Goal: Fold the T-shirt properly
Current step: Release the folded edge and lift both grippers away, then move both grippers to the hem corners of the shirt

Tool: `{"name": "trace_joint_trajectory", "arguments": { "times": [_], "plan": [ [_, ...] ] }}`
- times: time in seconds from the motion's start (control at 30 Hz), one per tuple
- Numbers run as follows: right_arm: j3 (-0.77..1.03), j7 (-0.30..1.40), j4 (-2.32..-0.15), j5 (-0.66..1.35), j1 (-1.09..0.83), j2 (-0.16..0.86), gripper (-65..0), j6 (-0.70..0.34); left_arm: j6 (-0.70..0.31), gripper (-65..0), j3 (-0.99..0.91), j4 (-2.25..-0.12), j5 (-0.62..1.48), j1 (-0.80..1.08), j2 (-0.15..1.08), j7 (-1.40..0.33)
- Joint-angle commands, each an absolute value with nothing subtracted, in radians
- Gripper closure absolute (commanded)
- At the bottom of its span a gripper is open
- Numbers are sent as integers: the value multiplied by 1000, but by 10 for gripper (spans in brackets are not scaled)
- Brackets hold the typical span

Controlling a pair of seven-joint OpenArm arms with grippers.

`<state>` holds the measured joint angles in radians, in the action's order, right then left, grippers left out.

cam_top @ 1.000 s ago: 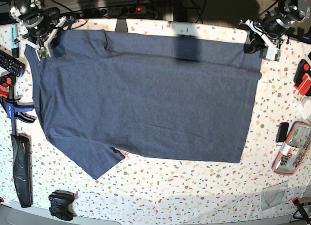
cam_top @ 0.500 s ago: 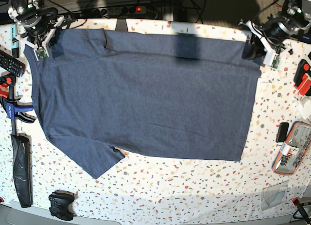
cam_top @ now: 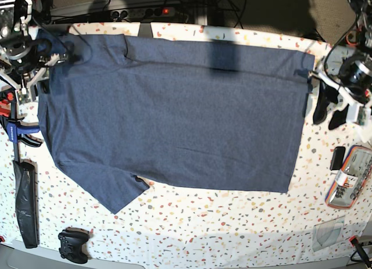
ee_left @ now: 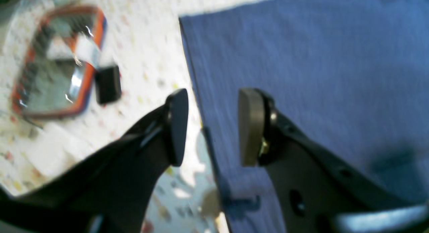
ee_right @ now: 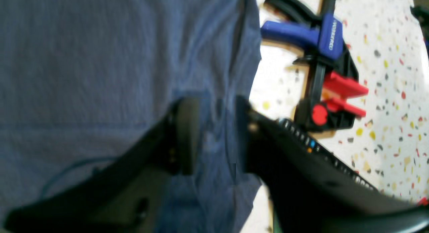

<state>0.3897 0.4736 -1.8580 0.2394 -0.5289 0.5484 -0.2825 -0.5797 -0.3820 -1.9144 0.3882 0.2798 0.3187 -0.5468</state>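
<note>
The T-shirt (cam_top: pixel 174 112) lies with its far side folded over onto the body, plain side up, across the middle of the speckled counter (cam_top: pixel 232 222), its far edge close along the counter's back rim. One short sleeve juts toward the near edge on the base view's left; the straight hem runs down the view's right side. A broad strip of bare counter stays free along the near edge, and a narrower strip lies beyond the hem.

The left claw (cam_top: pixel 329 110) hangs just off the hem, over bare counter. In its wrist view the left claw (ee_left: pixel 207 127) stands with jaws apart and nothing between them, the hem's edge passing below the gap. Beyond it, on the counter, lie an orange-rimmed case (ee_left: pixel 57 62) and a small black block (ee_left: pixel 108 84), well clear of the cloth.

The right claw (cam_top: pixel 29 77) sits at the shirt's opposite side. Its wrist view, though blurred, shows the right claw (ee_right: pixel 214 136) with jaws parted and empty above the cloth just inside the shirt's edge. Beside that edge a blue and red clamp (ee_right: pixel 321 75) rests on the counter, with a long black pouch (cam_top: pixel 26 202) and a game controller (cam_top: pixel 73 244) nearer the front.
</note>
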Motion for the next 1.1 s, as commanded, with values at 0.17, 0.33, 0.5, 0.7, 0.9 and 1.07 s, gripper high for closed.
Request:
{"name": "trace_joint_trajectory", "arguments": {
  "times": [0.17, 0.33, 0.5, 0.7, 0.9, 1.07],
  "plan": [
    [391, 480, -1874, 248, -439, 565, -316, -378, -573, -241, -272, -1685, 402, 23, 336, -532],
    [390, 700, -1874, 339, -369, 565, -316, -378, -573, -241, -122, -1298, 401, -266, 335, -531],
    [390, 746, -1874, 352, -352, 564, -316, -378, -573, -241, -25, -881, 403, -558, 332, -526],
    [390, 757, -1874, 353, -352, 557, -316, -378, -577, -241, -6, -390, 367, -811, 330, -362],
    [390, 769, -1874, 353, -352, 557, -316, -378, -614, -241, -6, -116, 304, -900, 327, -207],
    [390, 776, -1874, 353, -352, 557, -316, -378, -617, -218, -6, -108, 303, -870, 290, -212]
  ]
}}
